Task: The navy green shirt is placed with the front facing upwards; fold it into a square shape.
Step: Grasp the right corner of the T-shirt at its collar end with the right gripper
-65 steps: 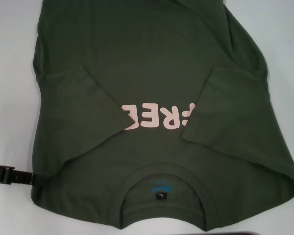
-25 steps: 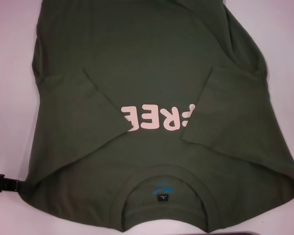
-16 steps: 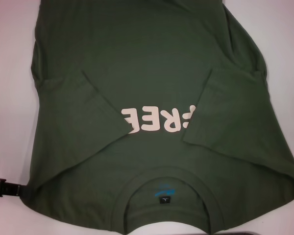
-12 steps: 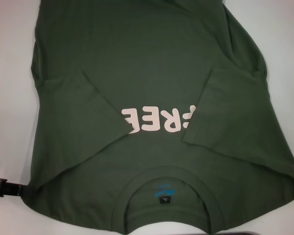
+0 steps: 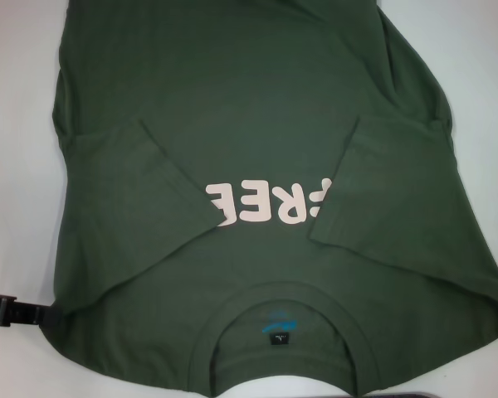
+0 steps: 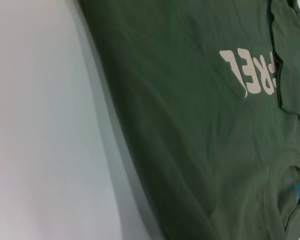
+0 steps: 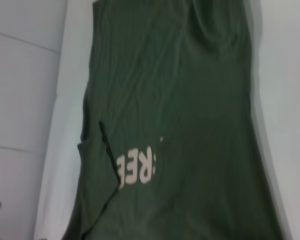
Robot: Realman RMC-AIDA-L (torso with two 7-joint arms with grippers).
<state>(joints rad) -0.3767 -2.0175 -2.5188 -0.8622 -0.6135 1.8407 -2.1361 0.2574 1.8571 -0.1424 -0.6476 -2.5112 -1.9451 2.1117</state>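
Left gripper (image 5: 4, 310) at the near left shoulder edge of the navy green shirt (image 5: 257, 124), shifted slightly; finger state cannot be told. Shirt lies flat on the white table (image 5: 17, 124), sleeves folded inward, unchanged. Right gripper out of view; far hem cut off.

Not much of a room on show tbh. Everything sits on a plain white worktop (image 5: 17, 166), smooth and matte, with soft even light and only faint shadows. In the right wrist view a pale surface (image 7: 20, 100) beside the worktop's edge shows a couple of thin seam lines, like panels or floor tiles.
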